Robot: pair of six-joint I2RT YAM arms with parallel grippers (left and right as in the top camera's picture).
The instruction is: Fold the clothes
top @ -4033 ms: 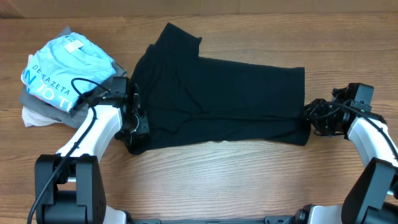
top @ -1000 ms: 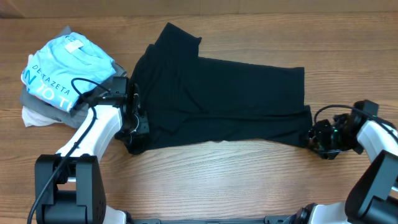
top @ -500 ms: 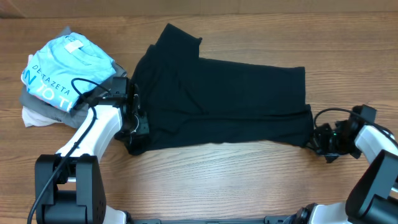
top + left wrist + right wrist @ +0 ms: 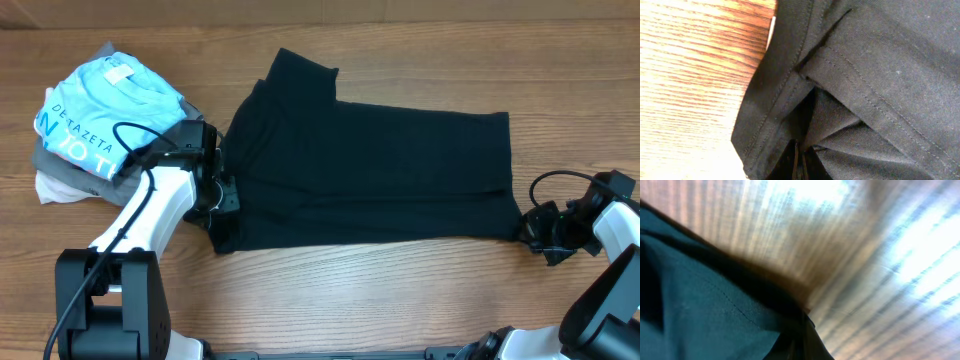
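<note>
Overhead shows the black T-shirt (image 4: 380,170) clamped at 8 o'clock by the left gripper (image 4: 222,196) and at 4 o'clock by the right gripper (image 4: 530,232).

**Item: twin-arm rig, as viewed from overhead.**
- Left arm (image 4: 150,215): smooth white shell link with black joint housings.
- Left base (image 4: 100,300): black and block-shaped, at 7 o'clock.
- Left cable (image 4: 128,140): thin, black, arched in a loop over the link.
- Left hand (image 4: 222,197): black; its fingers (image 4: 796,162) were slim and dark, at 6 o'clock in the wrist view.
- Right arm (image 4: 618,218): white shell at 4 o'clock.
- Right column (image 4: 600,300): dark grey.
- Right cable (image 4: 548,181): thin black loop.
- Right hand (image 4: 535,233): black, with angular housings.
</note>
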